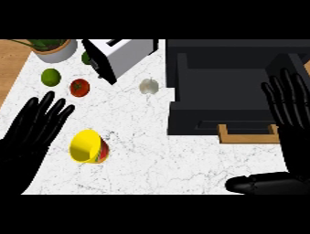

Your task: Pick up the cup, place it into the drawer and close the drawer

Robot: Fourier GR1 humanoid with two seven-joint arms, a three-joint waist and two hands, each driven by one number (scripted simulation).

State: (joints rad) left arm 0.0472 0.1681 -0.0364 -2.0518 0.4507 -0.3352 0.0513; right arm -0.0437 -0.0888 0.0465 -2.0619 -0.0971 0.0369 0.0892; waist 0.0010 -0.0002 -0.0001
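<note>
Right hand point(300, 139) low at right, fingers straight and released, thumb stretched over the desk point(184, 169), fingertips over the open dark drawer point(184, 109). Left hand point(14, 148) at lower left, fingers spread, released, holding nothing. Yellow cup point(88, 146) stands upright on the desk just beside the left hand, well apart from the drawer. Tomato point(79, 87), lime point(50, 76), garlic point(149, 86) and toaster point(123, 55) sit farther back.

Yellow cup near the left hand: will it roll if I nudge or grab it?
The yellow cup appears upright, mouth up, so a nudge would probably slide or tip it rather than roll it. It looks rigid and hollow, so probably light. Its smooth round wall may slip under open fingers.
</note>
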